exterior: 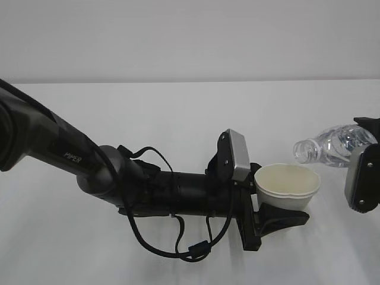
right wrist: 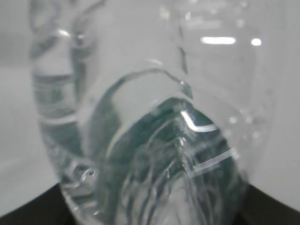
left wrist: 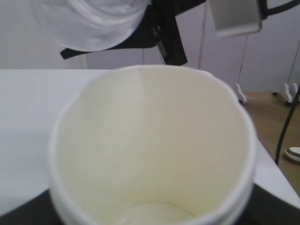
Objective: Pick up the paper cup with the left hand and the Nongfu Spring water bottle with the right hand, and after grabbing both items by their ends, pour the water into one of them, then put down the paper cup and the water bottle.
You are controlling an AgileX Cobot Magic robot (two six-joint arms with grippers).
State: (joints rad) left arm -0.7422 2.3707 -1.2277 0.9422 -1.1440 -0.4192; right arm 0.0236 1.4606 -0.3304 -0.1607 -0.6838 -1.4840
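Currently the left claw (exterior: 279, 217) grips the paper cup (exterior: 287, 186) near its base, upright and lifted off the counter (exterior: 178, 119); the right claw (exterior: 369, 155) holds the water bottle (exterior: 332, 145) by its far end, lying almost level, open mouth just above and beside the cup rim. For a clean pour, tip the neck slowly and keep it over the opening. Cup: thin white paper, rolled rim, cream inside, slightly squashed; bottle: clear ribbed plastic, little water visible.

cup (exterior: 287, 185): white, cream inside | bottle (exterior: 332, 144): clear, ribbed
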